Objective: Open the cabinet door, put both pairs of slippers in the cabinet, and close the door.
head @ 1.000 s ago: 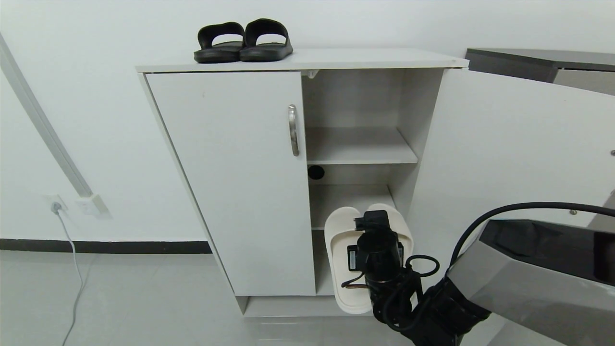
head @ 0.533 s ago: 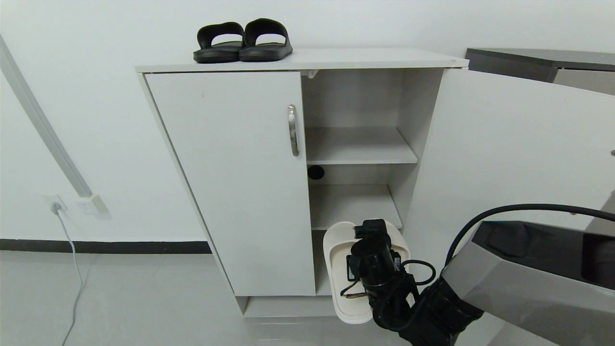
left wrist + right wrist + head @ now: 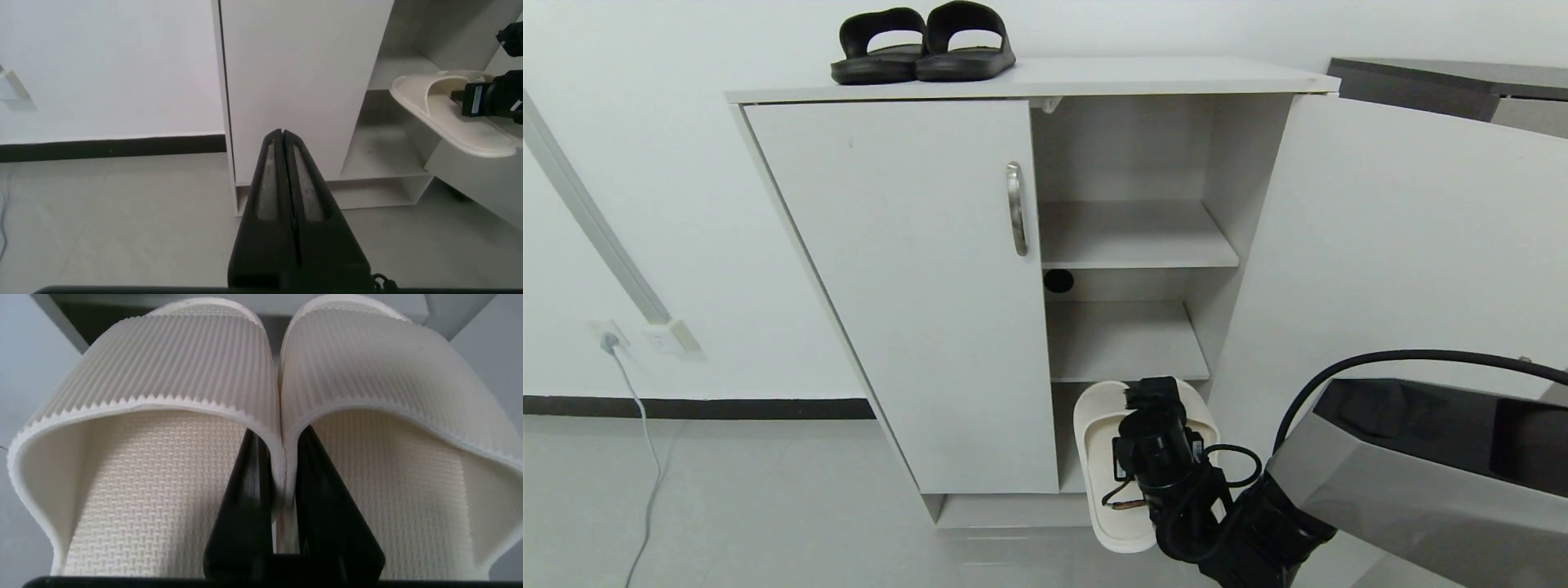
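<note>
The white slippers [image 3: 1094,474] have sunk from beside the lower shelf [image 3: 1123,339] to the mouth of the cabinet [image 3: 890,286] floor bay, so we judge they go in there next. Our right gripper [image 3: 282,469] pinches their inner walls together, while the left gripper [image 3: 281,155] hangs clenched and empty. Toes point inward, with the long axis running front to back.

We've got the white two-door laminate cabinet [image 3: 1176,75] with its right door [image 3: 1380,245] wide open and its left door [image 3: 907,286] shut. The black rubber slippers [image 3: 923,45] sit side by side on top. The cream ribbed foam slippers [image 3: 1094,445] are at the bottom opening, inner edges pinched in the right gripper [image 3: 279,457].
</note>
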Controlling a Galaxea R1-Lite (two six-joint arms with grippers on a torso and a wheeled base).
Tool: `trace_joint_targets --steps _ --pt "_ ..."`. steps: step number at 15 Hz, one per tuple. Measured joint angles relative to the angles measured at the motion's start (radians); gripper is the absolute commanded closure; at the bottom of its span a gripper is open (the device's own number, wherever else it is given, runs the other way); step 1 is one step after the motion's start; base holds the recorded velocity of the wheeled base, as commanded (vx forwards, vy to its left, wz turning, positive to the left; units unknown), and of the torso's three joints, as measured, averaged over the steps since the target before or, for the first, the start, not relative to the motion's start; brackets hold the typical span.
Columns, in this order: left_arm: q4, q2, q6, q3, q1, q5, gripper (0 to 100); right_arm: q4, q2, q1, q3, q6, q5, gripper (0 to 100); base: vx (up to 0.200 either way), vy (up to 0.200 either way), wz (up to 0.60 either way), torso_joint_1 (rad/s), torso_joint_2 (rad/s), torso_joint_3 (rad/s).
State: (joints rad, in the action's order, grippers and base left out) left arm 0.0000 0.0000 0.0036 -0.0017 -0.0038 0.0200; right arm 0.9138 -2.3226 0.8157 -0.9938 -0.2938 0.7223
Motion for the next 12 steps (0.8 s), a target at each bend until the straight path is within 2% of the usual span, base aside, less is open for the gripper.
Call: trace_joint_targets --steps 5,9,12 --pt "0.000 0.000 0.000 0.000 0.000 0.000 100 0.020 -0.014 -0.009 -0.006 -0.022 -0.006 100 0.000 0.000 0.00 0.005 0.00 -0.171" --pt "0.000 0.000 0.000 0.000 0.000 0.000 100 0.242 -0.034 -0.013 0.021 0.065 0.004 100 0.000 0.000 0.00 0.000 0.00 0.000" --pt "0.000 0.000 0.000 0.000 0.000 -0.001 100 0.279 -0.047 -0.015 0.040 0.101 0.004 100 0.000 0.000 0.00 0.000 0.00 0.000"
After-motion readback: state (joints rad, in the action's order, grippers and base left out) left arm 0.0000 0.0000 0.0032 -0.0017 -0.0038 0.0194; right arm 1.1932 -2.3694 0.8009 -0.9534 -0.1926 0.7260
